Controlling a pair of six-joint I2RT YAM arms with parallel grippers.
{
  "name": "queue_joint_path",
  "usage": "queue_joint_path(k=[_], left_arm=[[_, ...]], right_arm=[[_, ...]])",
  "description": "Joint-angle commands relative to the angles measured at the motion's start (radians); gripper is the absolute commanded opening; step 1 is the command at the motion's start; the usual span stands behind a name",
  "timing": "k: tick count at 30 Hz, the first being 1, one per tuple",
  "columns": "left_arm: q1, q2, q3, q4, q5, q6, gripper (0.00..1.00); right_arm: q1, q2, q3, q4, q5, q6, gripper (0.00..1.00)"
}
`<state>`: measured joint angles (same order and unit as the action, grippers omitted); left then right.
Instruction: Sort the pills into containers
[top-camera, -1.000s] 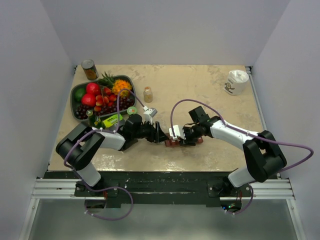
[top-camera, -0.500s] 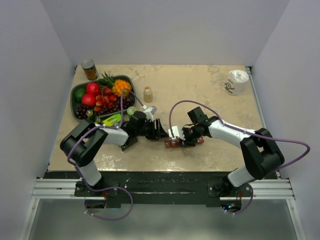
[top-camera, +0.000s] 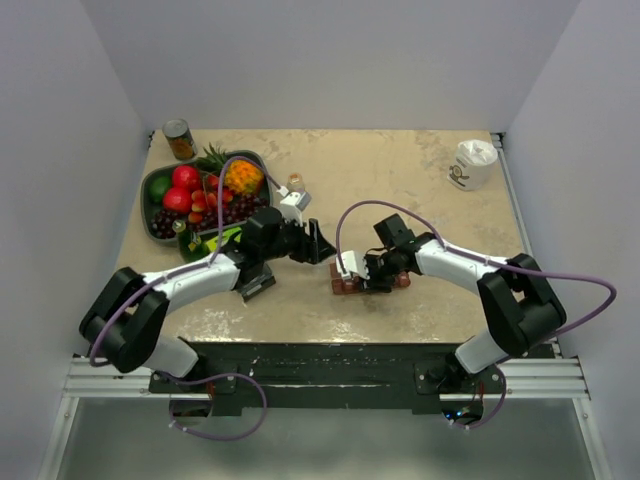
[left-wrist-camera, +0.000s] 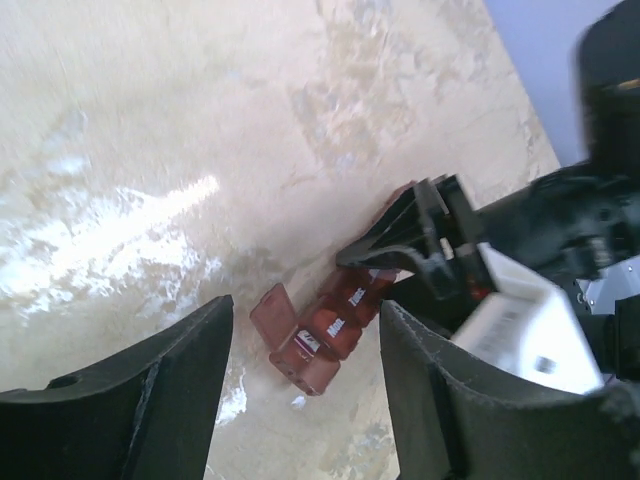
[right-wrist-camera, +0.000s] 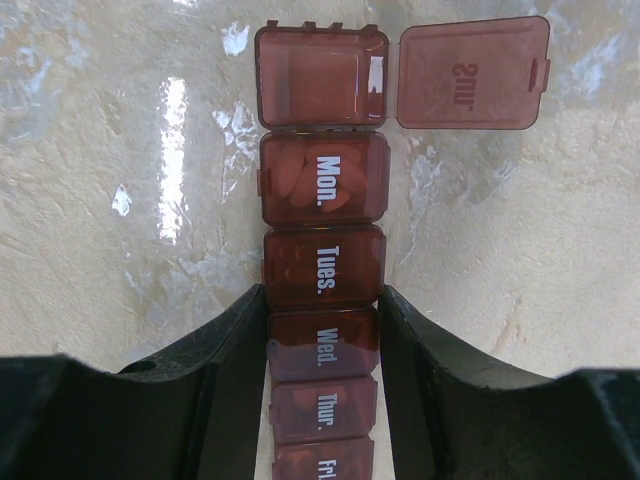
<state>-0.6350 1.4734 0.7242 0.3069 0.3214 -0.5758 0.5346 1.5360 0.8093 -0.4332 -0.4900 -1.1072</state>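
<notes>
Setting: A mottled beige counter (top-camera: 420, 200) is enclosed by plain white walls (top-camera: 320, 60).
Containers: A narrow dark red translucent plastic strip of joined square compartments (right-wrist-camera: 322, 265) is laid flat near the front middle of the counter. The end lid (right-wrist-camera: 470, 75) is swung open sideways; the lids marked Mon., Tues., Wed. and Thur. are shut.
Pills: Small rounded pills (right-wrist-camera: 295, 190) are seen through the Mon. lid; their own colour cannot be told through the red plastic.
Right arm: The right end effector (right-wrist-camera: 322, 300) is pressed together on the strip, one finger laid against each long side beside the Tues. and Wed. compartments.
Left arm: The left end effector (left-wrist-camera: 305, 320) is spread, with nothing between its fingers, and is held just left of the strip's open end, apart from it.
Rear: A grey bowl (top-camera: 146, 205) of mixed fruit is set at the left rear, a tin can (top-camera: 180, 140) behind it, and a white cup (top-camera: 472, 163) at the right rear.
</notes>
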Motion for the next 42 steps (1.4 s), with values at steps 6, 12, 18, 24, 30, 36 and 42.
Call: queue_joint_path(k=[6,12,18,24,30,36,42], left_arm=[[0.015,-0.246,0.073,-0.147,-0.194,0.278,0.68],[0.026,-0.311,0.141,-0.339,-0.263,0.395,0.78],[0.078,-0.343,0.176,-0.381,-0.361,0.453,0.95],[0.182,-0.116,0.38,-0.462,-0.281,0.438,0.95],[0.202,0.172,0.619,-0.52,-0.37,0.462,0.91],[0.204,0.441,0.871,-0.612,-0.453,0.478,0.81],[0.204,0.593,1.032,-0.672,-0.478,0.493,0.64]], right_arm=[[-0.002,0.0,0.037,0.018,0.057,0.07,0.63],[-0.054,-0.068,0.092,-0.033,0.027,0.116,0.84],[-0.163,-0.151,0.227,-0.065,-0.053,0.263,0.93],[-0.211,-0.186,0.349,-0.099,-0.188,0.467,0.99],[-0.266,-0.188,0.199,0.036,-0.32,0.583,0.99],[-0.318,-0.197,0.186,0.014,-0.326,0.549,0.99],[-0.32,-0.18,0.186,0.005,-0.329,0.537,0.99]])
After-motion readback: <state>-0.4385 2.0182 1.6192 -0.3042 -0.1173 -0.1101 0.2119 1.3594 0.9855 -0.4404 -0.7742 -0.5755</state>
